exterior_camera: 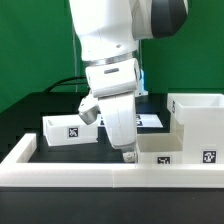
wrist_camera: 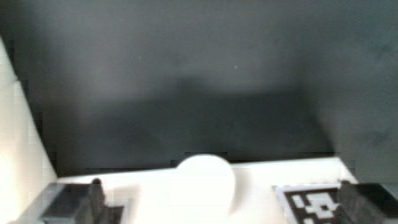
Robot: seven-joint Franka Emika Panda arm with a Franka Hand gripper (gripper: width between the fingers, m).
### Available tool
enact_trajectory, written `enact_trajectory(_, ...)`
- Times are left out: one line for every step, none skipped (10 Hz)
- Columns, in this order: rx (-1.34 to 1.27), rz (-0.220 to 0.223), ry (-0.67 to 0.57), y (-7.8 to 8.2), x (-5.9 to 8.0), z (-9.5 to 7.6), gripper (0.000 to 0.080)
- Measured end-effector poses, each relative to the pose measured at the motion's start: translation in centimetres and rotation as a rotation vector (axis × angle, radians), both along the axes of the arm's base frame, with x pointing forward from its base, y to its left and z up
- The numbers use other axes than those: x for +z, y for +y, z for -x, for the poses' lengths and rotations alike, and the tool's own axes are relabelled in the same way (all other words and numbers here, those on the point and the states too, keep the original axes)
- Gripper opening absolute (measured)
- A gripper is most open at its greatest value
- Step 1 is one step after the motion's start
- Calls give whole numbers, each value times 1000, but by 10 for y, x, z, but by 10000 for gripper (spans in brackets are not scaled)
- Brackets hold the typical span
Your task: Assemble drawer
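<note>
My gripper [exterior_camera: 128, 153] points down over the left end of a small white drawer tray [exterior_camera: 160, 150] that lies just behind the front rail. In the wrist view this tray [wrist_camera: 205, 190] fills the space between my two dark fingers [wrist_camera: 75, 203], with a rounded knob and a square tag on it. The jaws stand wide apart on either side of the tray. I cannot tell if they touch it. A second small tray [exterior_camera: 68, 128] with a tag lies at the exterior view's left. The tall white case [exterior_camera: 200, 122] stands at the exterior view's right.
A long low white border rail [exterior_camera: 90, 176] runs along the front and up the left side. The marker board [exterior_camera: 152, 120] lies flat behind my arm. The black table [wrist_camera: 196, 80] shows beyond the tray in the wrist view.
</note>
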State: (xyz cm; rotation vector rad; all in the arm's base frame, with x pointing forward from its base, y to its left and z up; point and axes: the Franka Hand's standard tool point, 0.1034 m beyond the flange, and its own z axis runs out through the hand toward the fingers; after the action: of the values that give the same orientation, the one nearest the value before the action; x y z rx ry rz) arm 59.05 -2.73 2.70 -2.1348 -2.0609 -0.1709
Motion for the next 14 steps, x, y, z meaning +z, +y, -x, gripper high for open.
enact_trajectory(-2, 0, 1, -1, -1, 0, 648)
enact_trajectory(-2, 0, 1, -1, -1, 0, 648)
enact_trajectory(-3, 0, 2, -1, -1, 1, 648)
enact_trajectory(0, -2, 1, 0, 0, 0, 648)
enact_trajectory(3, -5, -2, 4, 1, -2, 648)
enact_trajectory(-4, -7, 1, 11, 1, -3, 648)
enact_trajectory(-11, -9, 5, 18, 1, -4, 648)
enact_trajectory(-24, -7, 19, 20, 1, -4, 648)
enact_trajectory(-35, 8, 28, 20, 0, -6, 648)
enact_trajectory(-29, 23, 28, 21, 0, -6, 648)
enact_trajectory(-26, 41, 28, 21, 1, -7, 648)
enact_trajectory(-7, 54, 17, 25, 1, -8, 648)
enact_trajectory(-7, 53, 17, 25, 1, -8, 648)
enact_trajectory(-9, 53, 18, 24, 0, -8, 648)
